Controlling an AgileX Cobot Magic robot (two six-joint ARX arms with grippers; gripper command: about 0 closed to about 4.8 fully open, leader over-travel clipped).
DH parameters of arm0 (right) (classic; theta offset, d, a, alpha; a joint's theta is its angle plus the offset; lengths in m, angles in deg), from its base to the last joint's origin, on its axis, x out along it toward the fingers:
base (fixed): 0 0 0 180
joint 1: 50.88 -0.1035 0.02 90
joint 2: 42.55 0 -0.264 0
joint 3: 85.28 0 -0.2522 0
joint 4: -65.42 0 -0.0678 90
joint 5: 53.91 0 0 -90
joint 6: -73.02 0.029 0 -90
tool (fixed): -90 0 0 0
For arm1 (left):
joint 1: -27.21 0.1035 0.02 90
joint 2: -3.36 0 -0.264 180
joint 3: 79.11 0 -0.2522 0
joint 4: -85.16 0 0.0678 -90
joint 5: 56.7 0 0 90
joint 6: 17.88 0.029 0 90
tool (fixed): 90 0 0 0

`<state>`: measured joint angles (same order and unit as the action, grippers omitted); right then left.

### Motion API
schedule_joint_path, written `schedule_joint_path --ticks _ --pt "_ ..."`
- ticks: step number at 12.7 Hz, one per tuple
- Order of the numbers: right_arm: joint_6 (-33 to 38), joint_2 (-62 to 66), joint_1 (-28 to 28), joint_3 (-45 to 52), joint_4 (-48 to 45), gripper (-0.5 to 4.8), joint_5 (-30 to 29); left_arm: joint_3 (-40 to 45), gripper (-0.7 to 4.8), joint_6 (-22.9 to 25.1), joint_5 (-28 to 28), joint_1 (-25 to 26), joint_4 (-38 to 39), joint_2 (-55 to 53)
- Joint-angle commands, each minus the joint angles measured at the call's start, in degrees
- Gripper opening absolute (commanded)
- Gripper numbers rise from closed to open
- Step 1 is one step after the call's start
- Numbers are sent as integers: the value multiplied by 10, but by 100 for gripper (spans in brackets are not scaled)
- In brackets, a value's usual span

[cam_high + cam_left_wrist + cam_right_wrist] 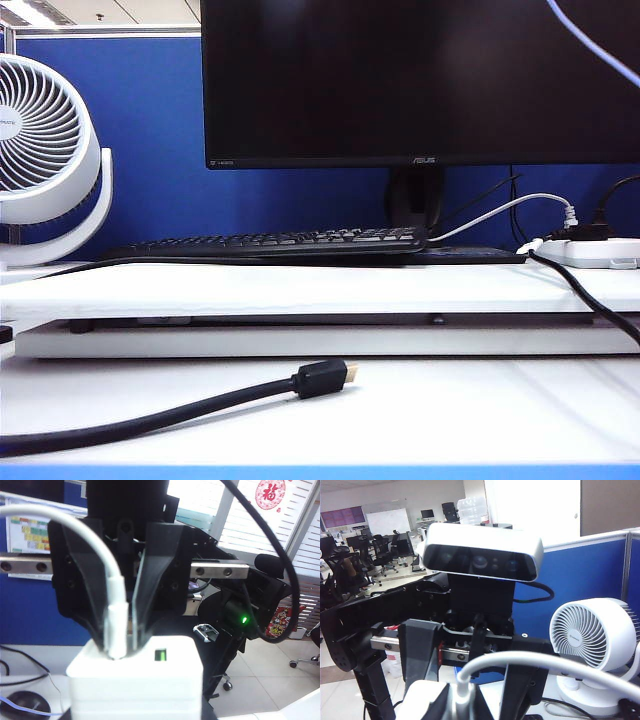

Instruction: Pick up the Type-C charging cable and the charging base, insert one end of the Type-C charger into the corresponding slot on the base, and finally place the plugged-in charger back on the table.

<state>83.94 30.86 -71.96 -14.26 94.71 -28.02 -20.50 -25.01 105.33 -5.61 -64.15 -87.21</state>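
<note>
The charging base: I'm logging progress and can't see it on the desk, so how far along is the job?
Done: the Type-C charging cable is plugged into the charging base, seen in both wrist views. In hand: the left gripper holds the base up off the table; the right gripper sits by the plug, its grip unclear. Left: setting the plugged-in charger down; the base doesn't show in the exterior view.

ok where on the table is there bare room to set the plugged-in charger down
Free: front table right of the black cable's plug, and the bare shelf board before the keyboard. Crowded: front left, crossed by that cable, and far right, by the power strip.
</note>
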Motion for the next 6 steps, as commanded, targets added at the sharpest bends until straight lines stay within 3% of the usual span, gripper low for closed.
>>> schedule_joint_path --ticks 1,3,5,6 --pt "10 -8 14 6 21 132 -12 -9 -6 8 -23 0 -48 6" --pt "28 -16 50 6 20 222 -12 -9 -6 14 -24 0 -38 6" --pt "28 -25 70 6 20 222 -9 -9 -6 23 -29 0 -35 6" --pt "28 -30 84 6 21 222 -5 -8 -6 44 -77 1 8 6"
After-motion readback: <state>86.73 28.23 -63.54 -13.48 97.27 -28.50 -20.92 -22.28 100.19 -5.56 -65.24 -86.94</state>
